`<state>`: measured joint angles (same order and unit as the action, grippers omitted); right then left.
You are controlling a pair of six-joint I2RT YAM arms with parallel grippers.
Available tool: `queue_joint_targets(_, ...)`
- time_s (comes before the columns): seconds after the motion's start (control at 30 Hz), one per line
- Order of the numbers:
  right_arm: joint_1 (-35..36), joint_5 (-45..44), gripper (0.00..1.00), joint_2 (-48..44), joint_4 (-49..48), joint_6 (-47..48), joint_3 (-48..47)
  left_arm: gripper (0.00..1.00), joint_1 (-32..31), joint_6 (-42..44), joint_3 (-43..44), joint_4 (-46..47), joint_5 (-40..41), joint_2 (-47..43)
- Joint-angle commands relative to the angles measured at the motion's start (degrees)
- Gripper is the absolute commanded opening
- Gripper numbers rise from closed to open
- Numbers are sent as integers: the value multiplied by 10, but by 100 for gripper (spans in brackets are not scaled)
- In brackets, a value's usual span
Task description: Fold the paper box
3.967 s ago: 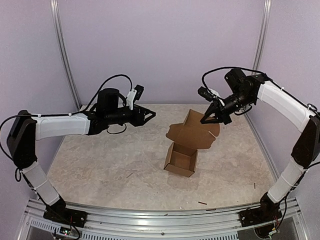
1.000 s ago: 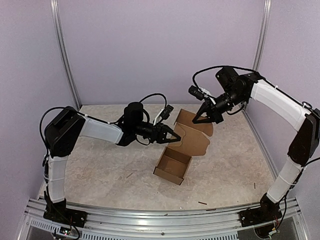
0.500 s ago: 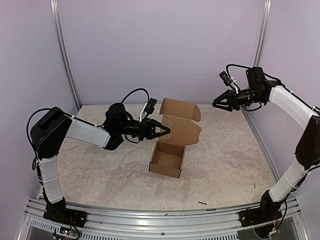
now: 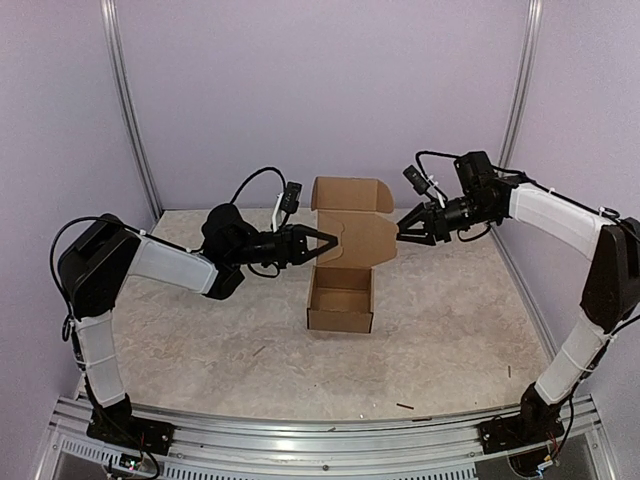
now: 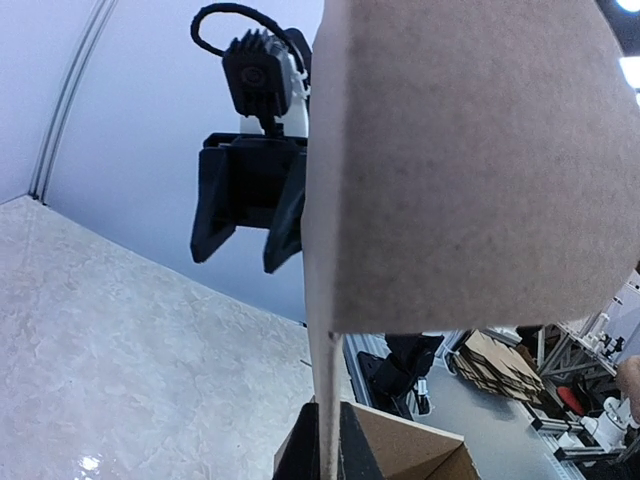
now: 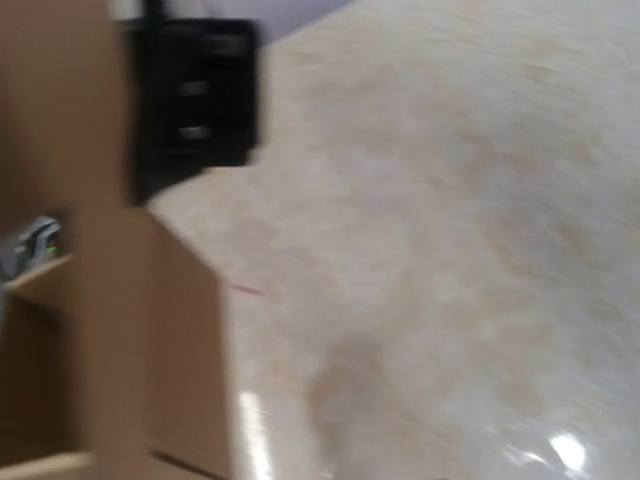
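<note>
The paper box (image 4: 340,298) is brown cardboard and stands open-topped mid-table, its lid panel (image 4: 352,218) raised upright behind it. My left gripper (image 4: 329,242) is shut on the lid's left edge. In the left wrist view that thin cardboard edge (image 5: 322,300) runs up from between my fingers (image 5: 306,452), and the panel (image 5: 470,150) fills the right side. My right gripper (image 4: 402,234) hangs open just right of the lid, not touching it. It also shows in the left wrist view as the right gripper (image 5: 238,258), fingers apart. The right wrist view is blurred, with cardboard (image 6: 100,300) at left.
The marbled table (image 4: 200,330) carries a few tiny dark scraps (image 4: 405,406). A metal rail (image 4: 300,440) runs along the near edge. Purple walls and two upright posts (image 4: 128,110) close in the back and sides.
The box has turned square to the camera and its lid now stands upright, newly held by my left gripper. My right gripper has opened, swung out right, then come back beside the lid.
</note>
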<state>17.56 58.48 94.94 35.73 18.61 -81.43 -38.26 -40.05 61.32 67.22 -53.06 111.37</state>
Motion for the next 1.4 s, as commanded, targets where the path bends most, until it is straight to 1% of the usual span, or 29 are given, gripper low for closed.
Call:
queue_joint_targets(0.0,31,58,43,5,14,19,-7,0,3,2,17,-13,38,2)
queue_joint_targets(0.17,45,94,43,3,6,8,-4,0,-4,17,14,-28,57,0)
queue_joint_targets(0.27,47,114,47,2,-1,0,2,0,-8,26,18,-43,57,-1)
queue_joint_targets(0.5,48,138,54,-12,-1,-1,15,0,-4,33,6,-43,68,-14)
queue_joint_targets(0.7,48,125,56,-17,-77,-71,36,0,-15,19,26,-28,26,1)
queue_joint_targets(0.87,54,139,57,7,-87,-83,29,0,-25,2,46,-13,-3,15)
queue_joint_targets(1.07,69,146,57,9,-109,-89,32,0,-33,-18,69,-2,-32,30)
queue_joint_targets(1.27,70,171,57,-2,-113,-91,40,0,-31,-35,67,13,-23,34)
queue_joint_targets(1.37,70,159,57,-15,-162,-132,60,0,-32,-50,76,26,-34,39)
